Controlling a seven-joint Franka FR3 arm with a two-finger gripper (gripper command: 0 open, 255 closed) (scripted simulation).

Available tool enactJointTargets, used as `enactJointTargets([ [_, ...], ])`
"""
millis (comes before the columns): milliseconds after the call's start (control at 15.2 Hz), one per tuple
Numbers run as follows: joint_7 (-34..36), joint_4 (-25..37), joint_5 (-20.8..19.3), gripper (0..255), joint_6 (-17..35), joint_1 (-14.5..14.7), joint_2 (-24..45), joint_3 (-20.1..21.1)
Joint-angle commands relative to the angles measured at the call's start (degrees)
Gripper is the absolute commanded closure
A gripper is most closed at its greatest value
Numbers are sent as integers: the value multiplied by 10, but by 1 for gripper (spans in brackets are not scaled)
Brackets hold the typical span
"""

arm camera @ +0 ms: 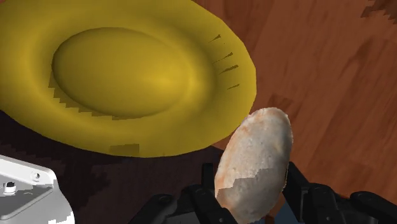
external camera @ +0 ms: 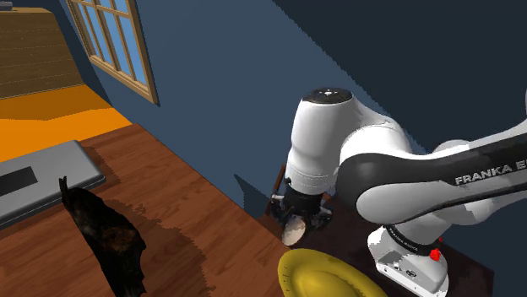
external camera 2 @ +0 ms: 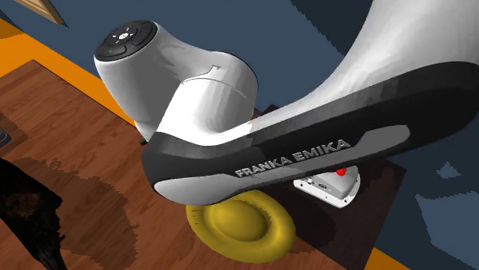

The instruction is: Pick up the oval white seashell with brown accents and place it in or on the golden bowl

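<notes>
The oval, pale seashell [arm camera: 254,162] with brown patches is clasped between the two black fingers of the pincer [arm camera: 253,191], which is clenched on it over the brown wooden table [arm camera: 324,70]. In the wrist view the shell is seen just beside the rim of the golden bowl [arm camera: 146,76], not over its hollow. The bowl is set on the table near the arm's white base [arm camera: 25,191].

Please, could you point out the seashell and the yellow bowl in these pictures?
seashell [arm camera: 254,162]: wrist view, the middle of its pale speckled face.
yellow bowl [arm camera: 203,114]: wrist view, the broad sloping rim on the side nearest the seashell.
</notes>
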Motion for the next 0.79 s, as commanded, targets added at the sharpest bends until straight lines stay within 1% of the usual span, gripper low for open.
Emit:
enactJointTargets([
  [0, 14, -22, 25, 255, -22, 42, -42, -5],
  [462, 105, -82, 96, 255, -102, 195, -175, 4],
  [528, 131, -90, 111, 255, -121, 229, -201, 10],
  [726, 127, -101, 130, 255, -90, 228, -181, 32],
])
